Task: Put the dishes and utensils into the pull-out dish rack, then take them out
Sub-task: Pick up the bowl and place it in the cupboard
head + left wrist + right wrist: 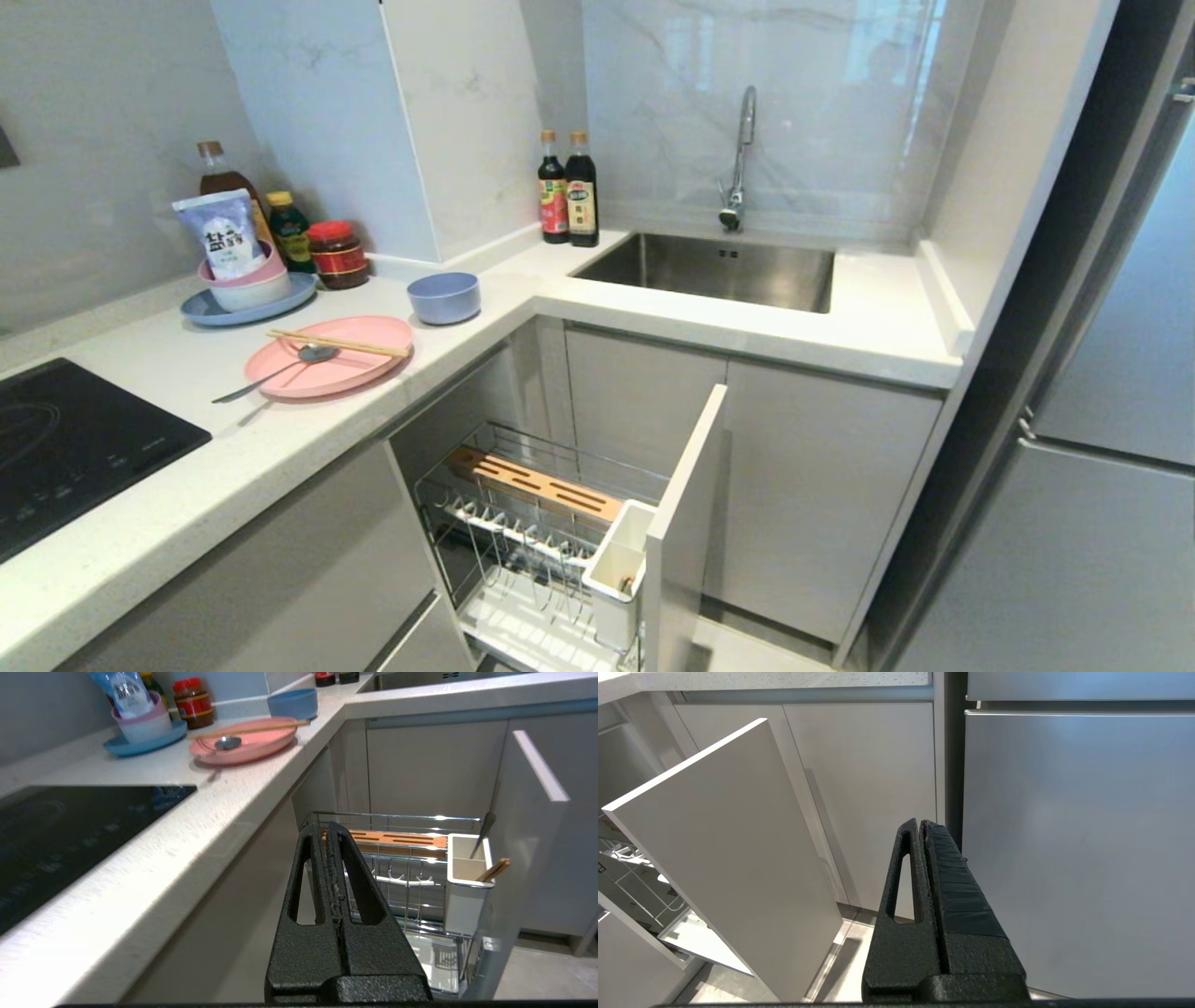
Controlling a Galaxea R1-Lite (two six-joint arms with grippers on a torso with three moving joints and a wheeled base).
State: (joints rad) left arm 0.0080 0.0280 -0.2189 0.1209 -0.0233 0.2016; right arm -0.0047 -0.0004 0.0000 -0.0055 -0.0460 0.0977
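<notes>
Clenched, empty left gripper point(332, 828) and right gripper point(920, 823) hung low; chrome rack point(523, 532) stood open; pink plate point(329, 364) carried chopsticks point(338, 343) and spoon point(280, 366).

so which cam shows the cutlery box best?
Left wrist view: the cutlery box faces it, with a spoon handle and a wooden stick poking out. Head view sees it from above. Right wrist view doesn't show it.

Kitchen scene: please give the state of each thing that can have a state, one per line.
pull-out dish rack: pulled out, wire slots hold no dishes
cutlery box: holds a dark utensil and a wooden stick
pink plate: flat on the counter
chopsticks: across the plate
spoon: bowl on the plate, handle overhanging
light-blue bowl: upright on the counter, beside the plate
left gripper: shut, empty
right gripper: shut, empty
</notes>
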